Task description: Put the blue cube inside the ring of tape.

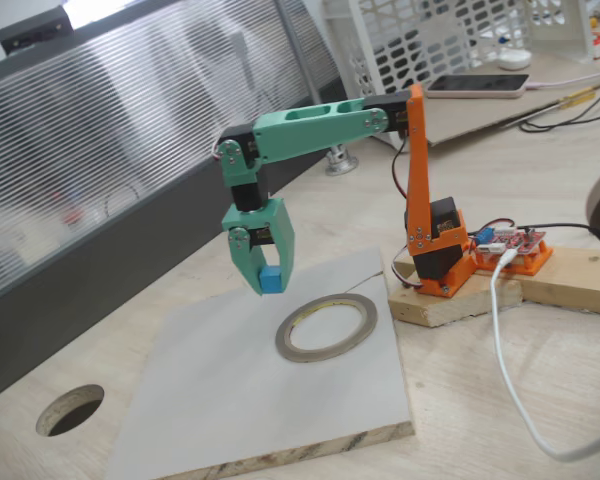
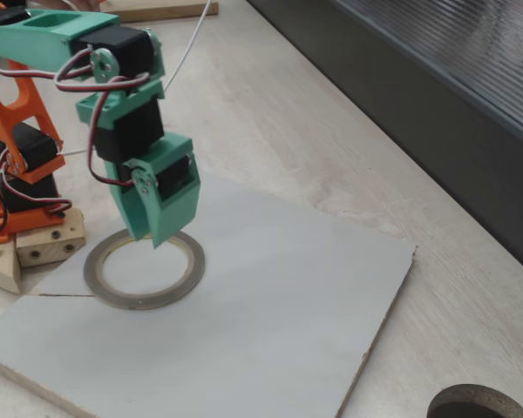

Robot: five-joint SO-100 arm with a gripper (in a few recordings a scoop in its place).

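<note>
My green gripper (image 1: 266, 280) hangs above the grey board, pointing down, shut on the tiny blue cube (image 1: 270, 279) at its tip. The ring of tape (image 1: 326, 327) lies flat on the board, to the right of and nearer than the gripper in a fixed view, with a gap of board between them. In the other fixed view the gripper (image 2: 153, 233) hovers over the far rim of the ring of tape (image 2: 144, 269); the cube is hidden behind the green fingers there.
The grey board (image 1: 240, 400) rests on a wooden table. A dark round hole (image 1: 70, 409) is cut in the table left of the board, also seen as a hole (image 2: 479, 405) at the bottom right. The orange arm base (image 1: 435, 250) on wood blocks and a white cable (image 1: 510, 370) sit right.
</note>
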